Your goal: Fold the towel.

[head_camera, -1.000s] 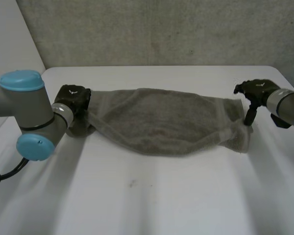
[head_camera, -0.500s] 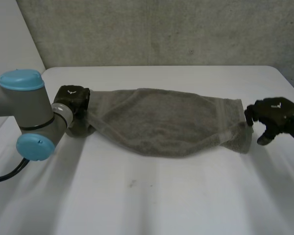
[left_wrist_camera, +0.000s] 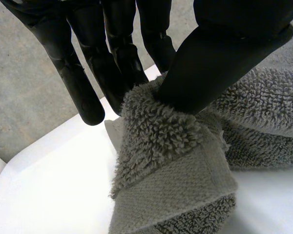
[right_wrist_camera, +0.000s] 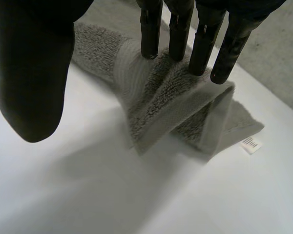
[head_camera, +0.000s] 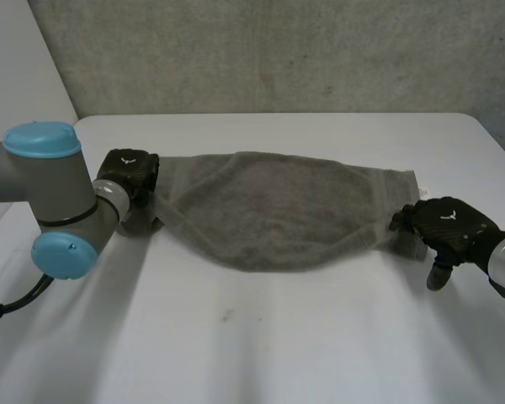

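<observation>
Towel (head_camera: 278, 210) flat on table (head_camera: 278, 337): left hand (head_camera: 128, 172) pinches left end, right hand (head_camera: 444, 225) spread, straight fingertips (right_wrist_camera: 150, 48) touching right end.

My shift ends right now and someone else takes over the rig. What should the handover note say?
Left hand: shut on the towel, with thumb and fingers pinching its bunched end on the robot's left.
Right hand: open. Its straight fingers touch the towel's crumpled other end and its thumb is clear of the cloth.
Towel: stretched across the white table between the two hands, with a small white label by the corner at the right hand.
Done: one end is gripped.
Left: the right hand has no grip yet, and the fold itself is probably still to come.
</observation>
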You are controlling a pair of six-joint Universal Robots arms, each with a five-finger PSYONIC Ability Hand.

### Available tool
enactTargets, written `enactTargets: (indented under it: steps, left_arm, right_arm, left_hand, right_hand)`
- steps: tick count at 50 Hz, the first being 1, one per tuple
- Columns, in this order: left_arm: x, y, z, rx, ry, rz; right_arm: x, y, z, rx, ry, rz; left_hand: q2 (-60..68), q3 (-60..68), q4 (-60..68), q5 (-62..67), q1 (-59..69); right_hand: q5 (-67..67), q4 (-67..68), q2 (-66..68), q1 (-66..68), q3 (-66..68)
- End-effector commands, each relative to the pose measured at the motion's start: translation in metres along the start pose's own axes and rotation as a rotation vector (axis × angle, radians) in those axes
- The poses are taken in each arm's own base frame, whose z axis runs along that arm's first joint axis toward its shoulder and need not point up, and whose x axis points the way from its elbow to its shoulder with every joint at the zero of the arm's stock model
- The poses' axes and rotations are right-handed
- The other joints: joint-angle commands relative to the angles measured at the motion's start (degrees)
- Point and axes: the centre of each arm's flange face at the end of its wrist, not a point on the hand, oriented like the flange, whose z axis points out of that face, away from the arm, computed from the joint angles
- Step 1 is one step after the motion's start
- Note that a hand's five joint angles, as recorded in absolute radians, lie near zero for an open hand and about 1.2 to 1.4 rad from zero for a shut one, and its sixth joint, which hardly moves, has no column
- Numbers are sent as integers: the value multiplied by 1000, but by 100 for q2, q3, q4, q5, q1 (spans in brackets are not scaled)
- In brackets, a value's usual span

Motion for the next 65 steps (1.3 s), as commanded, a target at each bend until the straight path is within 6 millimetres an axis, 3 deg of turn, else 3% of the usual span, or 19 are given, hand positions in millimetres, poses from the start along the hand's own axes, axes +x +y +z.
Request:
enactTargets:
  steps: [1, 11, 27, 37, 52, 57, 59, 60, 61, 65]
  left_arm:
    - [0, 1, 0, -2, 0, 0]
    - [1, 3, 1, -7, 3, 0]
    - [2, 6, 1, -13, 9, 0]
    - [2, 7, 2, -14, 10, 0]
    - [3, 8, 2, -17, 11, 0]
    - [3, 9, 2, -20, 12, -1]
    - [4, 9, 2, -20, 14, 0]
    - [4, 9, 2, -20, 14, 0]
    - [3, 9, 2, -20, 12, -1]
    - [3, 8, 2, -20, 14, 1]
  right_arm:
    - [9, 9, 21, 3, 13, -13]
    - [16, 15, 40, -6, 10, -15]
    - [6, 13, 66, 14, -31, -52]
    - [1, 11, 74, 26, -43, -71]
    - [4, 19, 79, -12, -11, -149]
    - [5, 19, 80, -12, -9, -152]
    - [6, 18, 81, -11, -3, -155]
    - [7, 18, 81, -11, -3, -155]
    - [8, 17, 80, -9, 3, -158]
    - [17, 4, 72, 15, 32, -151]
  left_hand:
    - [1025, 1036, 1022, 1117, 1219]
    - [1025, 1036, 1022, 1117, 1219]
    - [1025, 1036, 1022, 1117, 1219]
    - [1025, 1036, 1022, 1117, 1219]
    - [1025, 1036, 1022, 1117, 1219]
    - [1025, 1036, 1022, 1117, 1219]
    - [1025, 1036, 1022, 1117, 1219]
    - [1025, 1036, 1022, 1117, 1219]
    - [1025, 1036, 1022, 1117, 1219]
    - [1025, 1036, 1022, 1117, 1219]
  right_hand:
    - [166, -28, -174, -136, -26]
    - [368, 174, 28, 66, 176]
    - [1612, 1417, 1271, 1309, 1420]
    - [2637, 2443, 2297, 2335, 2445]
    - [2723, 2529, 2383, 2421, 2531]
    - [3682, 3488, 3342, 3380, 3490]
    - [5169, 4975, 4829, 4867, 4977]
    - [5179, 4985, 4839, 4877, 4987]
    - [6322, 6128, 5982, 6020, 6130]
    - [6334, 6140, 5994, 6032, 6142]
